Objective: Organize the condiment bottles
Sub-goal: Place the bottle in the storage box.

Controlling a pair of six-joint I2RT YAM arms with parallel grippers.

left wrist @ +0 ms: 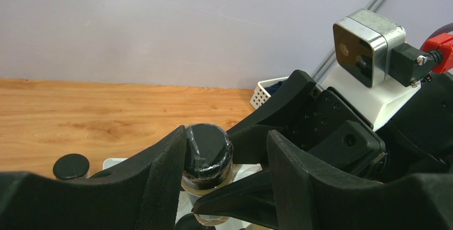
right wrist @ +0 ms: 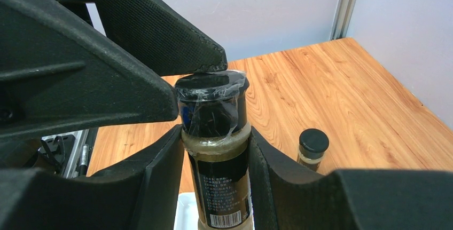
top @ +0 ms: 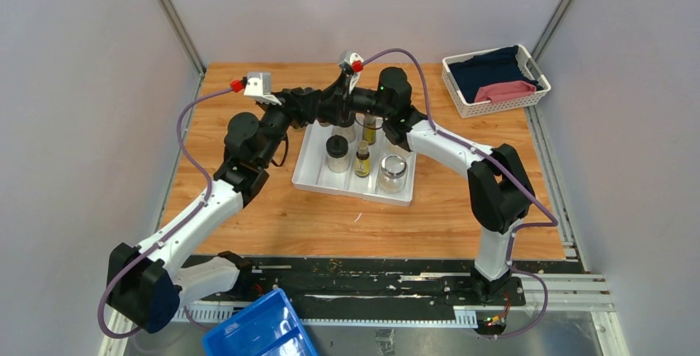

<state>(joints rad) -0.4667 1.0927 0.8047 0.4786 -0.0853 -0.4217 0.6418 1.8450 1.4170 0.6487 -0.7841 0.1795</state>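
Note:
My right gripper point(right wrist: 215, 134) is shut on the neck of a tall dark-labelled bottle point(right wrist: 219, 182) with a black, film-wrapped cap point(left wrist: 207, 144), held upright over the back of the white tray point(top: 318, 176). My left gripper point(left wrist: 225, 136) is open around that cap: one finger point(left wrist: 160, 176) touches it and the other stands apart. In the top view both grippers, left point(top: 334, 112) and right point(top: 357, 115), meet at the tray's far edge. The tray holds a black-lidded clear jar point(top: 337, 154), a slim yellow-labelled bottle point(top: 362, 159), a second one point(top: 369, 129) and a squat glass jar point(top: 393, 173).
A small black-capped bottle point(right wrist: 312, 147) stands on the wooden table beyond the tray. Another black cap point(left wrist: 70, 166) shows by the tray's edge. A white basket point(top: 494, 79) with cloths sits at the back right. A blue bin point(top: 260, 327) is at the near edge.

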